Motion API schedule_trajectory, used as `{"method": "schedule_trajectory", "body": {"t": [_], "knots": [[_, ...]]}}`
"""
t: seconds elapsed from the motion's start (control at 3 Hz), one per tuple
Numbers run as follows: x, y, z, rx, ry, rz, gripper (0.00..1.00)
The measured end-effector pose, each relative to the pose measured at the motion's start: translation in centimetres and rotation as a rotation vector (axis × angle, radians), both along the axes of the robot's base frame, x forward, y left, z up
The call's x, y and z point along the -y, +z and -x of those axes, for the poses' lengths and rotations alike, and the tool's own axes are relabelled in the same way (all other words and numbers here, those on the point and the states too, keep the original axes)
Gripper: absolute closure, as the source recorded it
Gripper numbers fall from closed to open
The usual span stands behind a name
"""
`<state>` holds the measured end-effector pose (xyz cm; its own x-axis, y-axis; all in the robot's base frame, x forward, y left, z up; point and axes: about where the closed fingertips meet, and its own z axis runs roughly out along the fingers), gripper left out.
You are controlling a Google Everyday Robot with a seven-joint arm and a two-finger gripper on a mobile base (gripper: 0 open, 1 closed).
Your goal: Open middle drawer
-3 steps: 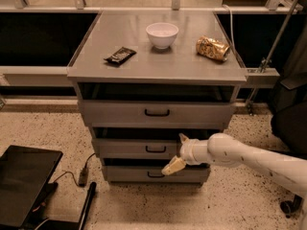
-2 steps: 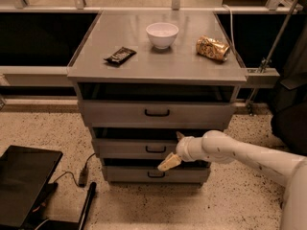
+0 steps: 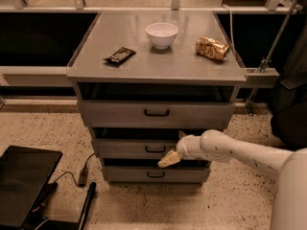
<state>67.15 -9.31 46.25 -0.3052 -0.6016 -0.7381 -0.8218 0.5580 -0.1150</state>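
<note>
Black and flat, an object lies on the speckled floor at the lower left. White arm reaches in from the lower right to the cabinet front. Its claw sits just right of the black handle of the middle drawer, jaws apart, one tip above the front panel and one below. Higher up comes the top drawer. On the grey surface rest a dark snack bar, a white bowl and a crumpled gold bag.
</note>
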Motion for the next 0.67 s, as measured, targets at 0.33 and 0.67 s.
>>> {"method": "schedule_trajectory", "body": {"t": [0.33,0.67], "knots": [[-0.1,-1.5,-0.4,0.025,0.046,0.056,0.0],[0.5,-3.5,-1.6,0.063,0.051,0.109,0.0]]}}
